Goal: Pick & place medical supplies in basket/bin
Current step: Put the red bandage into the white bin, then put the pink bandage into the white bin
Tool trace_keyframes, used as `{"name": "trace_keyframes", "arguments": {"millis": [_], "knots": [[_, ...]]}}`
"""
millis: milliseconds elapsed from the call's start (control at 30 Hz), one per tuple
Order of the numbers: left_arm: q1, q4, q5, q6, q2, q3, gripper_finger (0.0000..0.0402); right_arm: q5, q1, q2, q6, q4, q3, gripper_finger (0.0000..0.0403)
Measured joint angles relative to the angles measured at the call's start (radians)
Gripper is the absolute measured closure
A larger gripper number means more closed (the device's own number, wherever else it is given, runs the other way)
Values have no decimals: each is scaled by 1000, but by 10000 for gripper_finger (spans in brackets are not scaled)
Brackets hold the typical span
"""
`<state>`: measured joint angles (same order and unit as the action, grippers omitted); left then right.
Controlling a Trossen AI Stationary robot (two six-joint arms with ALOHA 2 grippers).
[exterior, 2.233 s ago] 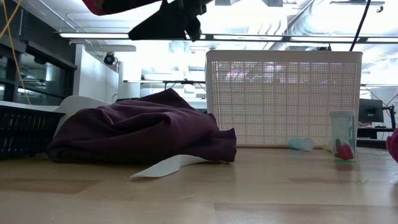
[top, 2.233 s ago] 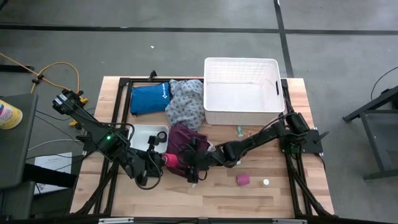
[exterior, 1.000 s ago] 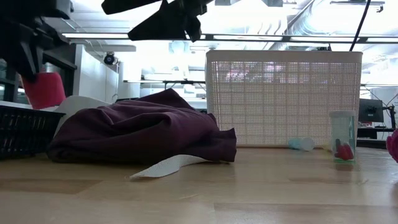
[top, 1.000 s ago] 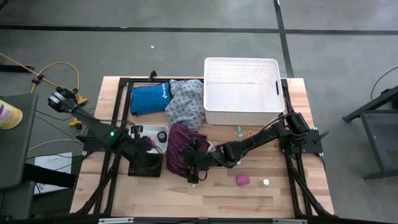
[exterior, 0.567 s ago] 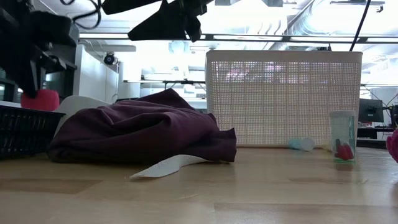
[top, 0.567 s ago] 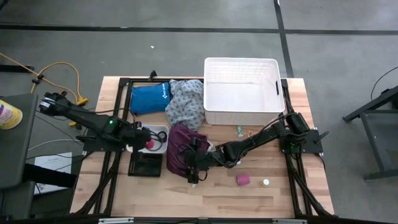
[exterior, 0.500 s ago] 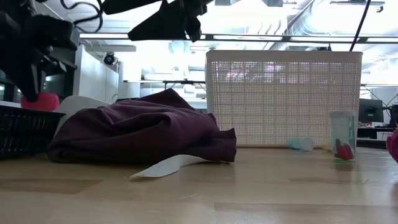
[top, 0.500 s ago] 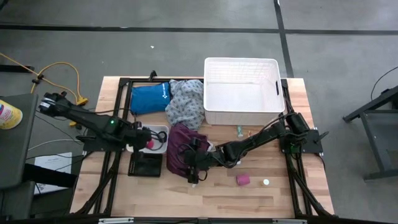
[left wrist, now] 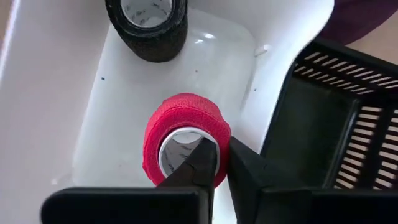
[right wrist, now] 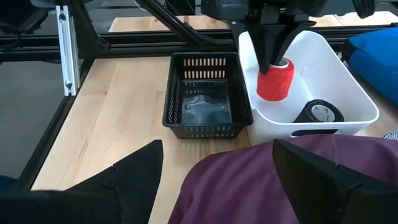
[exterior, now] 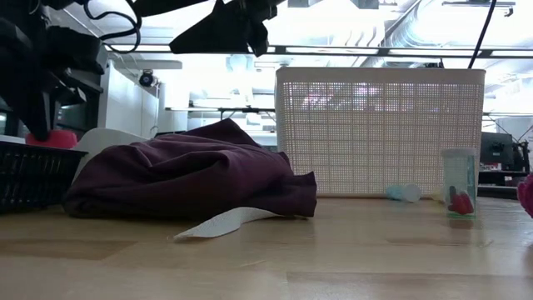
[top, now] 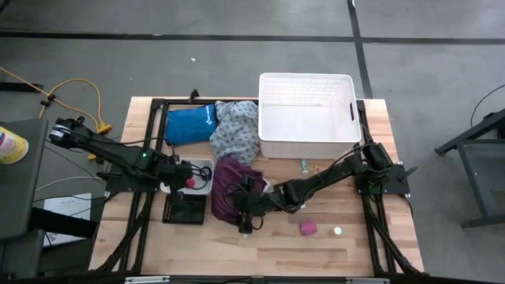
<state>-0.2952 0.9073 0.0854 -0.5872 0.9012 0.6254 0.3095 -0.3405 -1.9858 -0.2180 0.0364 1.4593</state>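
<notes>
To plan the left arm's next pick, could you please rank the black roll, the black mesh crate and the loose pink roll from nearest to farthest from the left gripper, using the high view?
Measured from the left gripper, shut on the red roll over the white tray:
1. Black roll, in the same tray.
2. Black mesh crate, beside the tray, nearer the table's front edge.
3. Loose pink roll, far off on the right arm's side.

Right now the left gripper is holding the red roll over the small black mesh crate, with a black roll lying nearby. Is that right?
Not quite. The left gripper, pinching the wall of the red roll, holds it in the small white tray, not over the black mesh crate beside it. The left and right wrist views both show this. The black roll does lie nearby, in the same tray.
</notes>
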Motion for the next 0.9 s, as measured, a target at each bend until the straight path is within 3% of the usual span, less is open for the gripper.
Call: {"name": "trace_keyframes", "arguments": {"millis": [333,700,900], "knots": [[0,1,-2,-11,0,0,292,1,0,0,0,1,0,112],[0,14,-3,8,0,10,285,2,0,0,0,1,0,112],[0,12,-3,101,-2,137,285,2,2,0,0,5,0,112]]}}
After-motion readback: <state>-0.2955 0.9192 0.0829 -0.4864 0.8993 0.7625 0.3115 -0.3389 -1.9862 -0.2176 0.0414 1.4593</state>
